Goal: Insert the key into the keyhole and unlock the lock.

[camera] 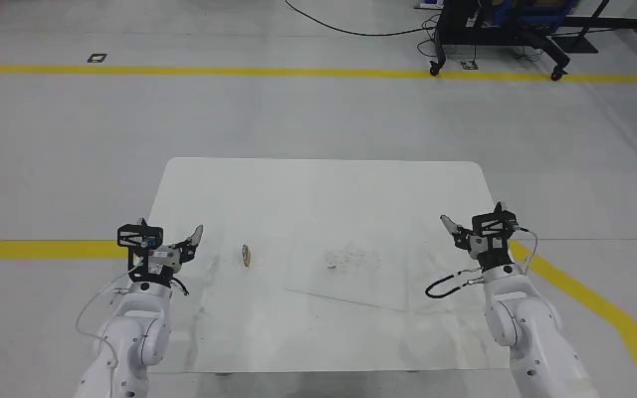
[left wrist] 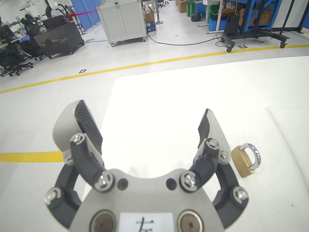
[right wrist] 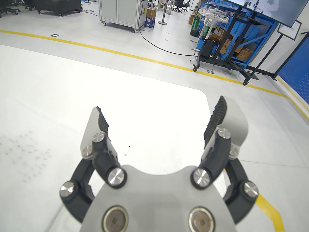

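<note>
A small brass padlock with a silver shackle lies on the white table, left of its middle. In the left wrist view the padlock sits just beside one finger. My left gripper hovers at the table's left edge, open and empty, a short way left of the padlock. That same gripper has bare table between its fingers. My right gripper is at the table's right edge, open and empty, far from the padlock. Its own wrist view shows the right gripper over bare table.
A patch of faint grey scuff marks lies on the table right of the padlock. Yellow floor lines run past both sides of the table. A black wheeled stand is on the floor far behind.
</note>
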